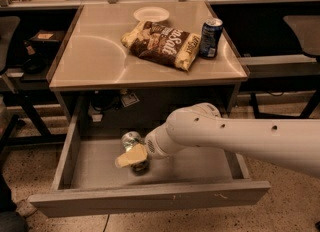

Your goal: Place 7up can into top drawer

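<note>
The top drawer point(150, 197) is pulled out wide below the desk, and its grey bottom shows. My gripper point(133, 157) reaches into it from the right on a white arm. It is open at the 7up can point(131, 139), whose silver top shows just above the yellowish finger point(129, 158). The can stands roughly upright at the drawer's middle left, low over the drawer bottom or resting on it; I cannot tell which.
On the desk top point(90, 61) lie a chip bag point(162, 43), a white bowl point(151, 14) and a dark blue can point(210, 37). Cables hang behind the drawer. Chairs stand at the left and right.
</note>
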Available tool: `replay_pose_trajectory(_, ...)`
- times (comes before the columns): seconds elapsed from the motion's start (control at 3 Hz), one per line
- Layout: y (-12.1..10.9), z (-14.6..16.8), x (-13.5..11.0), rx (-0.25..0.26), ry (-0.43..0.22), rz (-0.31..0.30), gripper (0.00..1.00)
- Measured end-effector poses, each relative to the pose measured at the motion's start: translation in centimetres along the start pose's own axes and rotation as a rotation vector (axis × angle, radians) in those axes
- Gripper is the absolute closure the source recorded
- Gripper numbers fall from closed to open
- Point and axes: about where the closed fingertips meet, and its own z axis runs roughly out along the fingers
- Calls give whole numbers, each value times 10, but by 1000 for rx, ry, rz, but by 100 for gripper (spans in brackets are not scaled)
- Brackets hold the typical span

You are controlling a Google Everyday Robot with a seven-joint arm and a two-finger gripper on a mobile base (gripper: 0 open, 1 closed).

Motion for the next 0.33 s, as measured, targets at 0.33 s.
replay_pose_trajectory(0.33, 0, 0, 0, 0, 0, 0, 0)
